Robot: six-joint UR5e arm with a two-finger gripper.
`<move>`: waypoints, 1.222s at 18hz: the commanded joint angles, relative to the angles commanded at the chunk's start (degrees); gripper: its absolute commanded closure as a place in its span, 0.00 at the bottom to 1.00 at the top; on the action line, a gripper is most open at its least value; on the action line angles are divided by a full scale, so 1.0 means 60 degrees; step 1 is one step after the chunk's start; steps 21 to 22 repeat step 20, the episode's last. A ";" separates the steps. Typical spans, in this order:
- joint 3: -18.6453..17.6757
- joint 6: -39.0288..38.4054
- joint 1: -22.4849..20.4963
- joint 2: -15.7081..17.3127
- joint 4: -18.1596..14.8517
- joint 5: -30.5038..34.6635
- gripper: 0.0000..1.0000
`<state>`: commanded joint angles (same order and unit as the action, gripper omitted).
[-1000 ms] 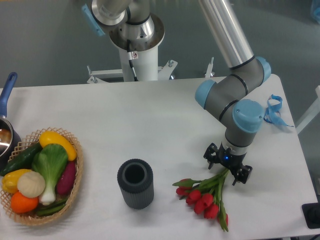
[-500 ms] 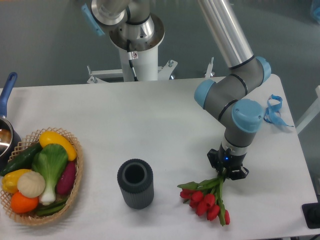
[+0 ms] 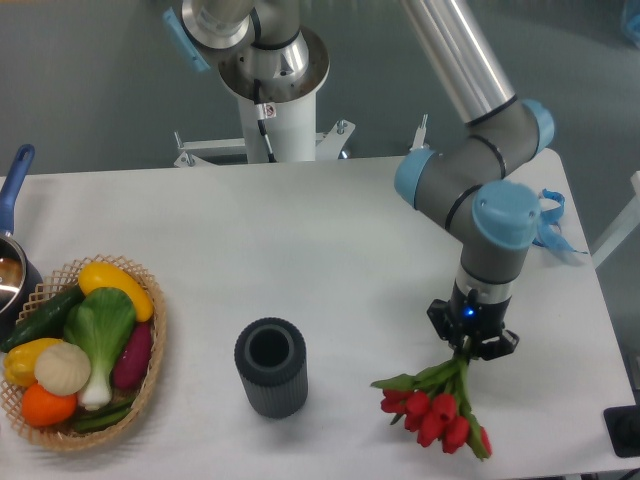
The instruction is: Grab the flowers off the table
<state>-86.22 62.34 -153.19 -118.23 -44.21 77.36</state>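
Note:
The flowers (image 3: 435, 410) are a small bunch of red tulips with green stems and leaves, at the front right of the white table (image 3: 300, 250). My gripper (image 3: 470, 342) points down at a slight tilt and is shut on the stem ends. The red heads hang toward the front edge, and I cannot tell whether they still touch the tabletop.
A dark ribbed cylinder cup (image 3: 270, 367) stands left of the flowers. A wicker basket (image 3: 150, 375) of vegetables sits at the front left, with a blue-handled pot (image 3: 10, 190) behind it. A curly blue ribbon (image 3: 550, 222) lies at the right edge.
The gripper closed on the stems, then moved right and toward the front edge, carrying the flowers with it. The bunch has swung and shifted right.

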 joint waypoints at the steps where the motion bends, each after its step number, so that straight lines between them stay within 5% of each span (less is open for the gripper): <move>1: 0.0102 -0.0410 0.0000 0.0234 0.0000 -0.0336 1.00; 6: 0.0483 -0.2082 -0.0015 0.0982 0.0029 -0.3263 1.00; 11: 0.0513 -0.2246 0.0044 0.1569 0.0044 -0.5360 1.00; 22: 0.0527 -0.2158 0.0117 0.1716 0.0059 -0.5744 1.00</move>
